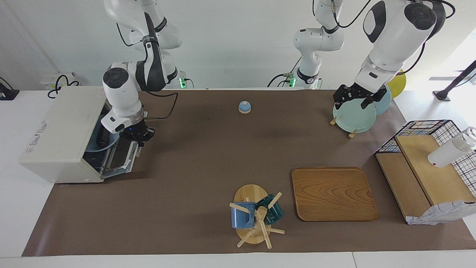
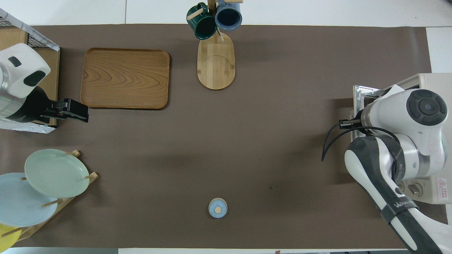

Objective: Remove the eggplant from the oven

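Eggplant (image 1: 101, 140) is being seen as a dark shape on a blue plate (image 1: 108, 146) inside the open oven (image 1: 61, 134), at about nine o'clock from the right tool (image 1: 138, 138) over the lowered door; its fingers cannot be read. The left tool (image 1: 354, 97) is being held beside the wooden tray; its fingers cannot be read.

You see a cream-white oven (image 1: 59, 134), a brown wood-grain tray (image 1: 333, 194), pale green (image 1: 354, 117) and light blue plates (image 2: 17, 201), and dark green (image 2: 202, 25) and blue mugs (image 2: 229, 16).
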Tool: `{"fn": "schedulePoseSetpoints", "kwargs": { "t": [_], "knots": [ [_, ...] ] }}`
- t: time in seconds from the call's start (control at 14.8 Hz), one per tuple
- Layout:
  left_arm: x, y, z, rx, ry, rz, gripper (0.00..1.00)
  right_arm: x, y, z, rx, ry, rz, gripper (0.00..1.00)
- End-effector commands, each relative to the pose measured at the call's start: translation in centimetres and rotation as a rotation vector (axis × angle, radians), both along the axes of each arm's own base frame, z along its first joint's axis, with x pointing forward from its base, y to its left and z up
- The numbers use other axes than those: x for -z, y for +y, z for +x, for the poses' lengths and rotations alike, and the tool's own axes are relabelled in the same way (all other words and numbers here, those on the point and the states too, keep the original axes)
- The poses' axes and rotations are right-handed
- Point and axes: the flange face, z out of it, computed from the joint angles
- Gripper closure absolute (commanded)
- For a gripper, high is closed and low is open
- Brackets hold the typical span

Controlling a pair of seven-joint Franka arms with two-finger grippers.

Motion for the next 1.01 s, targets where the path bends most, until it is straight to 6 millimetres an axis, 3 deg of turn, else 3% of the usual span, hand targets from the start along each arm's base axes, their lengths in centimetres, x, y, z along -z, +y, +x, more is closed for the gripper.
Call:
{"fn": "schedulePoseSetpoints", "kwargs": {
  "t": [0.0, 0.61, 0.74, 0.95],
  "knots": [
    [-0.4, 0.2, -0.1, 0.004, 0.004, -0.006, 0.00, 1.8, -1.0, 0.2, 0.018, -0.031, -0.004, 1.00],
    [-0.4, 0.3, -0.1, 0.003, 0.004, -0.006, 0.00, 3.8, 0.6, 0.0, 0.122, 0.003, 0.058, 1.00],
    [-0.4, 0.3, -0.1, 0.003, 0.004, -0.006, 0.00, 3.3, 1.4, 0.2, 0.124, 0.004, 0.059, 1.00],
    [-0.4, 0.3, -0.1, 0.003, 0.004, -0.006, 0.00, 0.4, 2.5, 1.1, 0.117, 0.056, 0.047, 1.00]
  ]
}}
